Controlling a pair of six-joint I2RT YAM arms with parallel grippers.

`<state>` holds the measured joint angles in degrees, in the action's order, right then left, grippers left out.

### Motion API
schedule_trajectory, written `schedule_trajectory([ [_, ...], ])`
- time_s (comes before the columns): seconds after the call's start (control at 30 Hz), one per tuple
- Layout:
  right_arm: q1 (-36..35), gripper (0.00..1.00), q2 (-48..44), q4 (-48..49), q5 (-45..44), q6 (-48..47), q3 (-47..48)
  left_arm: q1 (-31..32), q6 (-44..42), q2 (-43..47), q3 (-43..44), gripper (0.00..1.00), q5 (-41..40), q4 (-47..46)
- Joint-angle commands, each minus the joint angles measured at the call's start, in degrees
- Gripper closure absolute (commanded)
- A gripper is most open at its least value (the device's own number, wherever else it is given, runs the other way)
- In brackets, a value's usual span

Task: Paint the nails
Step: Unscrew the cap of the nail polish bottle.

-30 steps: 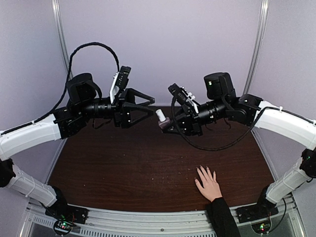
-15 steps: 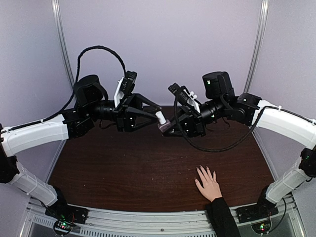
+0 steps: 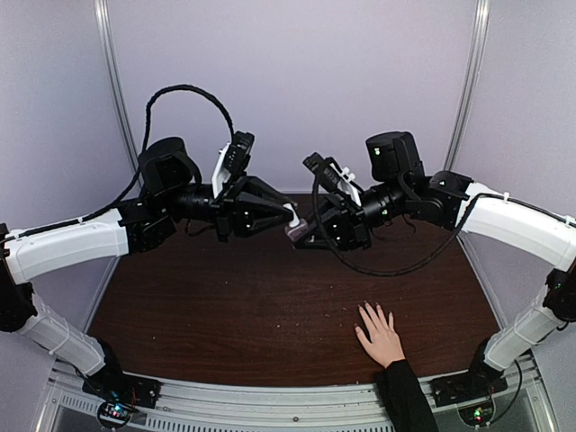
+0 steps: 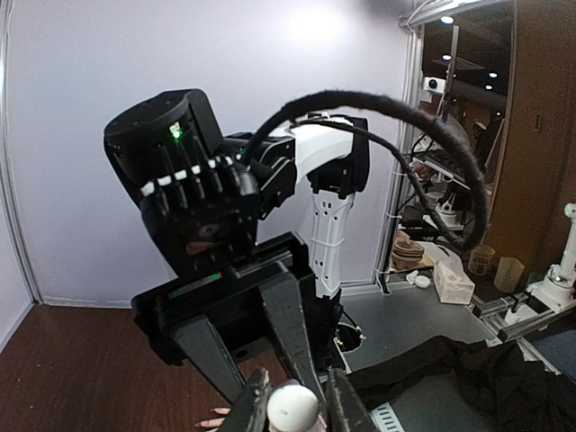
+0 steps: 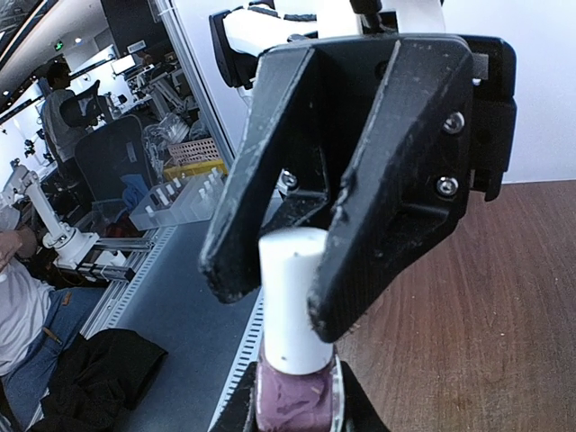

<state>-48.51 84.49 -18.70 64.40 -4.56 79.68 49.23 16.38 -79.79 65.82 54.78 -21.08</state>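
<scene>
Top view: right gripper (image 3: 304, 232) clamps bottle (image 5: 292, 400), cap (image 5: 290, 297) pointing 10 o'clock into left gripper (image 4: 292, 405), clenched on it; hand (image 3: 382, 335) at 5 o'clock.

Pale lilac walls (image 3: 297, 81) closed in the far and side edges of a dark wooden table (image 3: 207, 315). A metal post (image 3: 112, 63) rose at each far corner, and a ribbed aluminium rail (image 3: 270, 400) ran along the near edge. Beyond the enclosure the wrist views showed a workshop with a grey floor (image 5: 180, 306), a dark office chair (image 5: 112, 157), a clear tray (image 5: 171, 205) on a cluttered bench, a tissue box (image 4: 453, 281), and small ceiling lamps (image 4: 441, 20) glowing overhead.
</scene>
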Motion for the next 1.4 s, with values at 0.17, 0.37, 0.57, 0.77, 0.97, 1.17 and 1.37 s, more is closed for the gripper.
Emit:
schedule_trajectory([
  [0.17, -0.36, 1.00, -1.67, 1.84, -10.23, -0.10, 0.65, 0.25, -0.79, 0.99, 0.67, 0.89, -5.11, 0.08],
  [0.37, -0.31, 1.00, -3.45, 3.47, -19.76, -0.17, -0.28, 0.25, -2.17, 0.83, 2.56, 0.95, -14.55, 6.03],
  [0.57, -0.36, 1.00, -4.17, 4.37, -33.46, 0.23, -1.07, 0.32, 0.51, -0.94, 4.60, 0.97, -25.76, 8.68],
  [0.77, -0.36, 1.00, -2.58, 2.82, -39.83, 0.02, 0.47, 0.43, 3.53, -3.36, 5.97, 0.93, -31.73, 9.68],
  [0.97, -0.20, 1.00, -2.53, 1.36, -38.43, -0.87, 0.32, 0.10, 1.76, -1.17, 6.20, 0.52, -31.68, 12.78],
  [1.17, 0.31, 1.00, -3.55, 0.05, -32.43, -1.51, -0.49, -2.37, -1.17, 2.33, 5.50, 0.37, -21.66, 15.28],
  [1.37, 0.52, 1.00, -4.15, -0.85, -20.28, -3.00, -0.85, -2.41, -3.84, 4.89, 1.47, 0.37, -12.26, 11.03],
])
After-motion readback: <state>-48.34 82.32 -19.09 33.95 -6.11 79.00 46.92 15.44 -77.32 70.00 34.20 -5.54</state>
